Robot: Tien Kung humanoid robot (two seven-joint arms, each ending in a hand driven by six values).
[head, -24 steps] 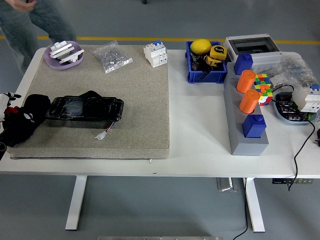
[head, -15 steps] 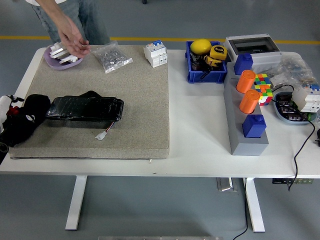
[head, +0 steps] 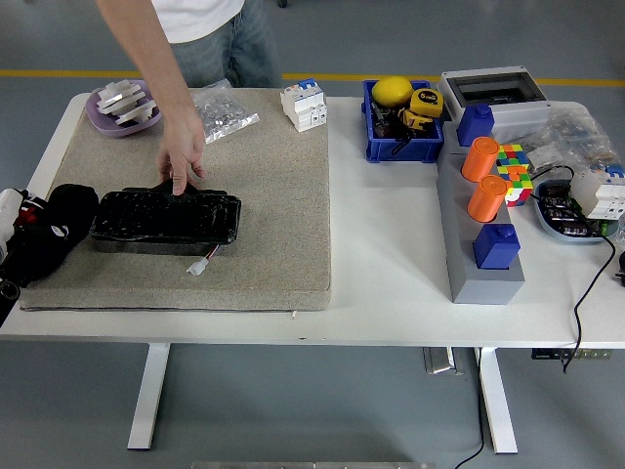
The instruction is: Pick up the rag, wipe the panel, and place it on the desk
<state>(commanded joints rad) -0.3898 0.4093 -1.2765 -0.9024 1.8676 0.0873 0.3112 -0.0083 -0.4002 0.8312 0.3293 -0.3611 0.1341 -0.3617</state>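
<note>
person's hand apparently touches black panel.

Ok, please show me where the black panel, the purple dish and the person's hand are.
black panel (head: pixel 164 218), head view, middle of its glossy top.
purple dish (head: pixel 101 118), head view, its left rim.
person's hand (head: pixel 183 149), head view, back of the hand, fingertips touching the panel's far edge.

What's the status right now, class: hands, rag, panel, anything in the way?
Left hand at mat's left edge, on black rag; right arm unseen. Black panel flat on mat. Person's hand on panel's far edge, in the way.
</note>
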